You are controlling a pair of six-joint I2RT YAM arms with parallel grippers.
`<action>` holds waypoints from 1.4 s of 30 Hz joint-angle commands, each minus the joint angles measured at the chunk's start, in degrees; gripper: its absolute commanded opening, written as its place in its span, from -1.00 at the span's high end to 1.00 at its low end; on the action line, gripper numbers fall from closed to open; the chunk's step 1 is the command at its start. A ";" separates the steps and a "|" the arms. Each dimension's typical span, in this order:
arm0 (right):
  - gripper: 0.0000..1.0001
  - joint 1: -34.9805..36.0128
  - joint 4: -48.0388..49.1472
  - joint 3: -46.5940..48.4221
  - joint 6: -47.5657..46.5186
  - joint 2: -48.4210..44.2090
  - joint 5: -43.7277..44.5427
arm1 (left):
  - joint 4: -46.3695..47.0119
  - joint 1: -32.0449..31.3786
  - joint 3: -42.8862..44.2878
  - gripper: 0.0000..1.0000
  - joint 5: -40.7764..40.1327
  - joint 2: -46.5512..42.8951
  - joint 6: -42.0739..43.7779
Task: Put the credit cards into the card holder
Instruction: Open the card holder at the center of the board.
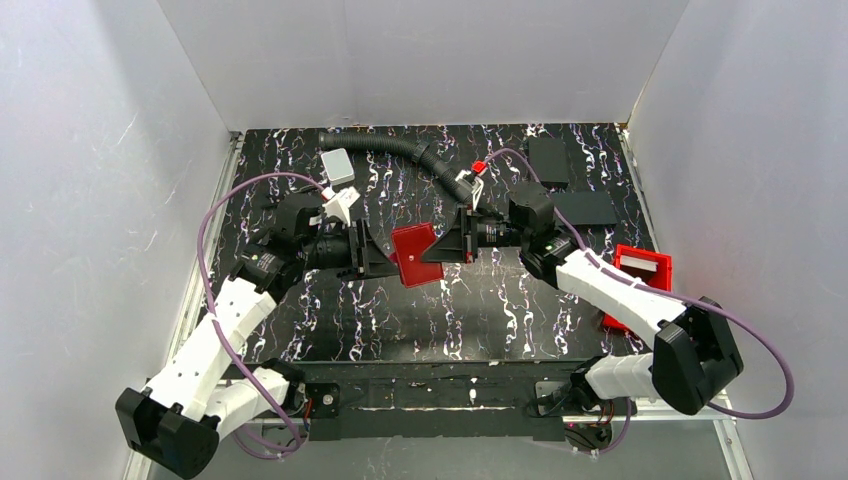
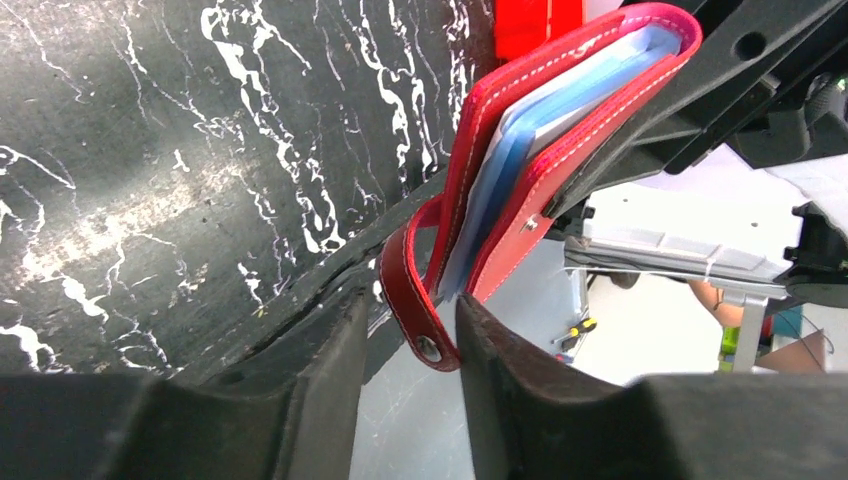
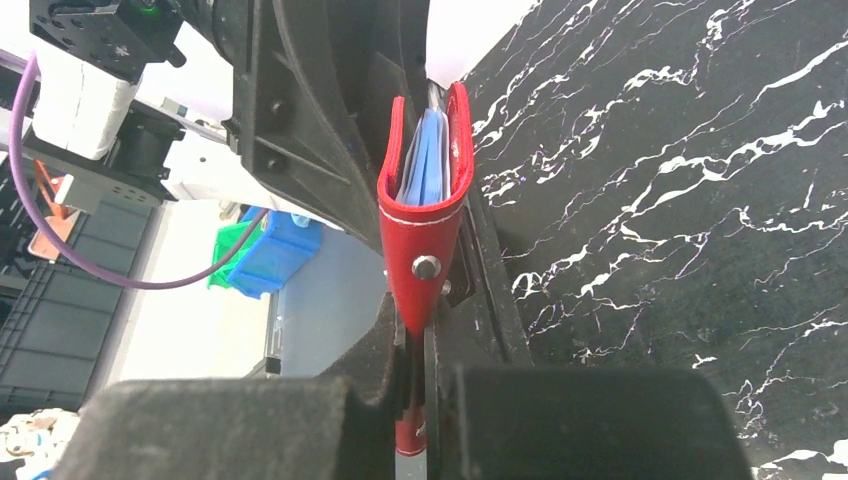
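Note:
The red card holder hangs in the air over the middle of the table, held by my right gripper. Pale blue plastic sleeves sit between its two flaps, also seen in the right wrist view. My right gripper is shut on one edge of the card holder. My left gripper is open at the opposite edge. The clasp tab hangs between its fingers, against the right one. A small grey-white rectangle lies at the back left; I cannot tell whether it is a card.
A red open-top bin stands at the right edge by the right arm. Two black flat slabs lie at the back right. A black corrugated hose runs along the back of the marbled table.

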 commanded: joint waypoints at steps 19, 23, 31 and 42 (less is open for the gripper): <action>-0.07 5.09 9.78 -3.41 2.05 27.17 17.71 | -4.15 0.12 -5.10 1.00 -5.76 7.97 2.53; -0.14 5.69 6.95 -2.62 1.37 28.08 21.45 | -4.24 0.12 -5.98 1.00 -6.71 11.31 3.53; -0.24 6.61 -15.53 -0.26 -10.81 21.18 28.04 | 3.72 0.13 -11.30 1.00 -0.67 10.84 -1.37; -0.20 7.33 -9.85 -9.78 3.82 12.03 29.53 | 33.26 2.05 -27.91 1.00 8.39 4.52 -28.24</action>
